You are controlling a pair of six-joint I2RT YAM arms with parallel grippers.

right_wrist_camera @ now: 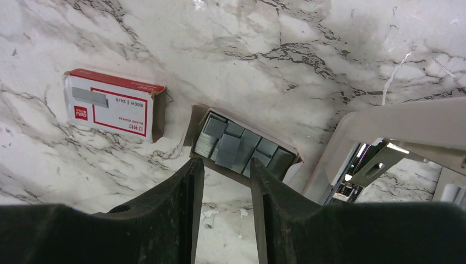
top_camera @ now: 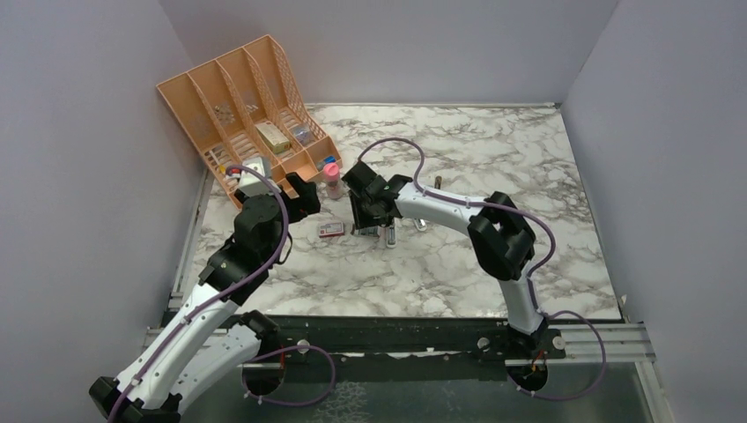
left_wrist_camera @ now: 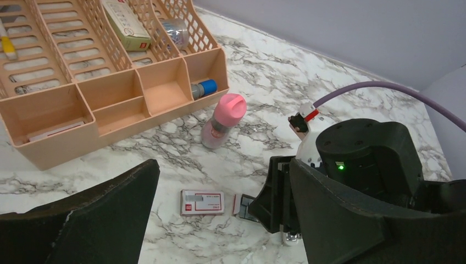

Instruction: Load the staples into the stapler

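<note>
Evidently the right gripper hangs empty, narrowly parted at the staples — sized for one strip; left gripper gapes wide.

Two arms: one left arm, one right arm. Each has one gripper, so two: left gripper, right gripper.

Seen from above, one rack sits at ten o'clock on the one table. In the rack are one box and one blue-capped tube. One pink bottle stands at the rack's four o'clock.

One red sleeve. One tray lies at its three o'clock. In the tray are many staples, too packed to count. One stapler.
</note>
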